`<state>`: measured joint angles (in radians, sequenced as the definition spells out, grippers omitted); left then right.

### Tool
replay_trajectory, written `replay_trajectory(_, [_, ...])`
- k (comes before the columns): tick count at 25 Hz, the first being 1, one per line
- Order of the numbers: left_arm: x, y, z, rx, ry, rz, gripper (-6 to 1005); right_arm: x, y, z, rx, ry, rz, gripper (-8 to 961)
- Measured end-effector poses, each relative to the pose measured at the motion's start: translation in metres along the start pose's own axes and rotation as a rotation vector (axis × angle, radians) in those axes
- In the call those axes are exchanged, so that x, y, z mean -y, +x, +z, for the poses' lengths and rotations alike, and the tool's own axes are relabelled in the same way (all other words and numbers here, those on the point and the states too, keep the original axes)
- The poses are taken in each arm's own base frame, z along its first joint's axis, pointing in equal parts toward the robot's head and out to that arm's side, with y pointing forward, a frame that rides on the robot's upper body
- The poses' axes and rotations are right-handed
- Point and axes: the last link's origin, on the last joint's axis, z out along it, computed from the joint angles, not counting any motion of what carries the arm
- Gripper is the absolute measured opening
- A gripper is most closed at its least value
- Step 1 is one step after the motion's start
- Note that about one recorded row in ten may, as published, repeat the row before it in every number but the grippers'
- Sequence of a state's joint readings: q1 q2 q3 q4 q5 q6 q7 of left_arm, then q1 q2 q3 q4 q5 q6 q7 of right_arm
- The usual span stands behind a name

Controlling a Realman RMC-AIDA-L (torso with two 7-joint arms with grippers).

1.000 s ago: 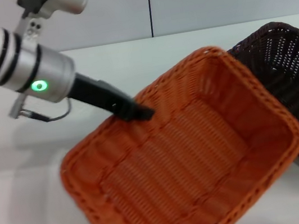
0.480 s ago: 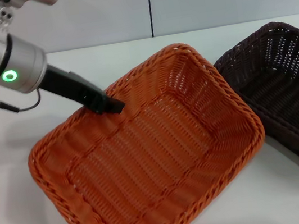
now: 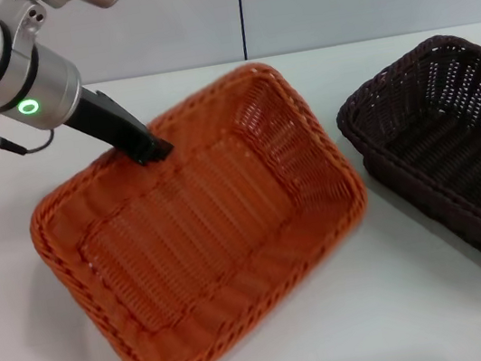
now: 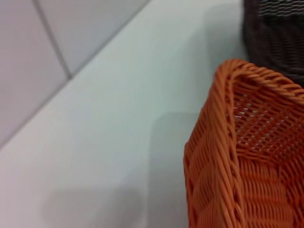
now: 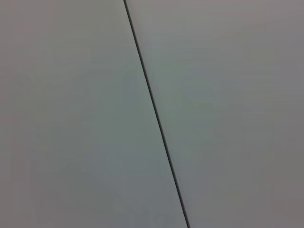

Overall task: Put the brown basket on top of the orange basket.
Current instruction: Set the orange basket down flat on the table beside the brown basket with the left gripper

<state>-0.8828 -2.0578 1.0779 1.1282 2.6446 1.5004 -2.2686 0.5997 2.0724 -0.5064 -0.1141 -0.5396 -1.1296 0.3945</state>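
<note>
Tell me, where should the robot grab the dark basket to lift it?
Probably the braided rim of the brown basket, on its near long wall, coming down from above. It stands upright and open, apart from the orange basket, so fingers can straddle that thin wall.

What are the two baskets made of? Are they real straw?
Both look like woven wicker. The orange basket has even strands, a slight sheen and a braided rim, so it may be plastic wicker instead of straw. The brown basket, almost black, shows the same open weave. The pictures cannot settle it.
</note>
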Motion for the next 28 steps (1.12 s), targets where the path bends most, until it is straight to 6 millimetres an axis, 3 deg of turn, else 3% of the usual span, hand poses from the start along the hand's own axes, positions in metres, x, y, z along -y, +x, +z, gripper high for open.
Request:
replay_trajectory(6, [0.005, 0.001, 0.002, -0.003, 0.047, 0.019, 153, 0.002, 0.001, 0.000, -0.009, 0.015, 0.003, 622])
replay_trajectory(12, [-0.002, 0.000, 0.007, 0.033, 0.043, 0.083, 278, 0.002, 0.001, 0.002, -0.011, 0.017, 0.001, 621])
replay_trajectory(16, [-0.010, 0.000, 0.014, 0.070, 0.031, 0.134, 507, 0.000, -0.001, 0.005, -0.006, 0.014, 0.003, 621])
replay_trajectory(22, [-0.013, -0.002, 0.016, 0.087, 0.021, 0.172, 736, -0.002, 0.000, 0.008, -0.016, 0.015, 0.006, 621])
replay_trajectory(28, [-0.020, -0.004, 0.015, 0.087, -0.018, 0.255, 780, -0.003, 0.000, 0.010, -0.018, 0.017, 0.009, 622])
